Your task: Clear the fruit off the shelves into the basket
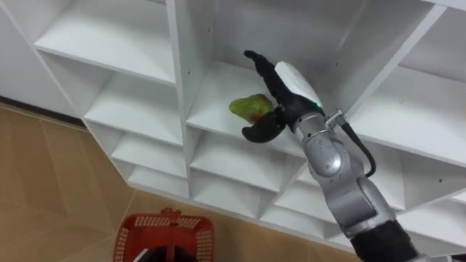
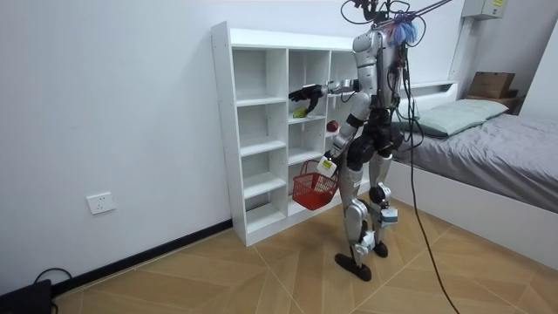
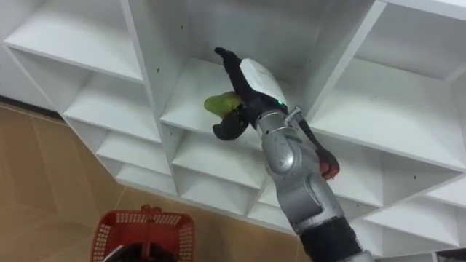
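Right robot hand (image 1: 282, 93) spread about green fruit (image 1: 249, 108), long axis along closet shelf (image 1: 217, 81) front edge, bare shelf behind, left robot hand (image 2: 326, 162) gripping red basket (image 2: 312, 187).

right hand (image 1: 285, 89) in open-fronted closet (image 1: 109, 51) cubby; dividers (image 1: 180, 65) close either side, shelf (image 1: 211, 113) beneath.

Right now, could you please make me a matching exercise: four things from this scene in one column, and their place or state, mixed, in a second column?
1 green fruit
2 red fruit
3 red basket
4 right hand

a hanging from the left hand
b partly hidden behind the right arm
c reaching into the white closet, fingers straight
d on a shelf, between thumb and fingers

Pairs: 1-d; 2-b; 3-a; 4-c
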